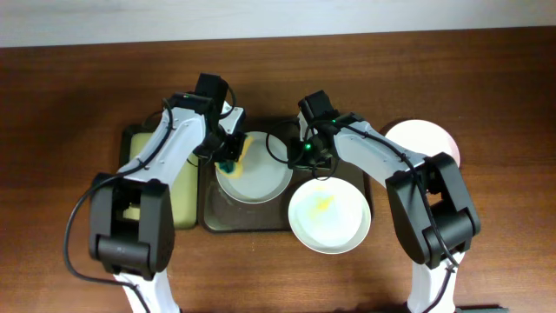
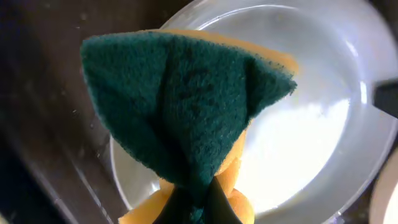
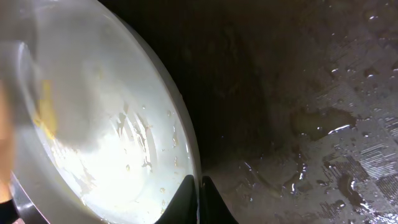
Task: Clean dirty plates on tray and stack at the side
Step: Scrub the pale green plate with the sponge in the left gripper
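A pale plate (image 1: pixel 258 180) lies on the dark tray (image 1: pixel 248 223). My left gripper (image 1: pixel 228 159) is shut on a green and yellow sponge (image 2: pixel 186 112), held over the plate's left part (image 2: pixel 311 143). My right gripper (image 1: pixel 306 158) is shut on the plate's right rim; in the right wrist view the fingers (image 3: pixel 200 194) pinch the rim, with the plate (image 3: pixel 112 143) wet and flecked with yellow. A white plate with a yellow smear (image 1: pixel 329 216) lies at the tray's right edge. A third, clean plate (image 1: pixel 423 139) sits to the right on the table.
A smaller black tray with yellow lining (image 1: pixel 184 209) lies to the left of the dark tray, under my left arm. The dark tray's surface (image 3: pixel 298 93) is wet with puddles. The brown wooden table (image 1: pixel 504 87) surrounds everything.
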### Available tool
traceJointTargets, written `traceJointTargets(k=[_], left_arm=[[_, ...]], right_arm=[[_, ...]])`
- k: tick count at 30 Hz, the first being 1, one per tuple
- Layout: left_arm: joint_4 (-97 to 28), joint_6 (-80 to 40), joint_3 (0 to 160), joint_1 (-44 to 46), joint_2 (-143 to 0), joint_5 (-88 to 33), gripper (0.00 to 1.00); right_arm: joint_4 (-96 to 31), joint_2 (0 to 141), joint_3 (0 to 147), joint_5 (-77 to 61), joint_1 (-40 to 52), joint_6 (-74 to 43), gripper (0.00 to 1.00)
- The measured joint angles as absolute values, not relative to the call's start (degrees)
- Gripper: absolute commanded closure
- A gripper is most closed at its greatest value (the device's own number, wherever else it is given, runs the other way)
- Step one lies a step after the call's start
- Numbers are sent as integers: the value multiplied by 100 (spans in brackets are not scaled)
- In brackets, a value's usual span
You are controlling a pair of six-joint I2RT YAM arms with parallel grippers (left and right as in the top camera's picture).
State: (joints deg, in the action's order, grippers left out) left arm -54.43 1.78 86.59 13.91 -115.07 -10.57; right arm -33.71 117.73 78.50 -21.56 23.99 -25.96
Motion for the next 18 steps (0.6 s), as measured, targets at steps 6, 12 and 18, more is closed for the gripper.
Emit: traceJointTargets(k=[6, 12, 18], left_arm=[[-5022, 145, 8774, 1409, -12151, -1157, 100], [-5374, 178, 9120, 1251, -12619, -1774, 100], [-6001, 659, 9253, 1251, -12849, -2873, 100]], right_arm=[[-3374, 11773, 7848, -2152, 2405, -2596, 96], [-3378, 11773, 7846, -2134, 2405, -2598, 96], [-3459, 11773, 7813, -1789, 2327, -2567, 96]])
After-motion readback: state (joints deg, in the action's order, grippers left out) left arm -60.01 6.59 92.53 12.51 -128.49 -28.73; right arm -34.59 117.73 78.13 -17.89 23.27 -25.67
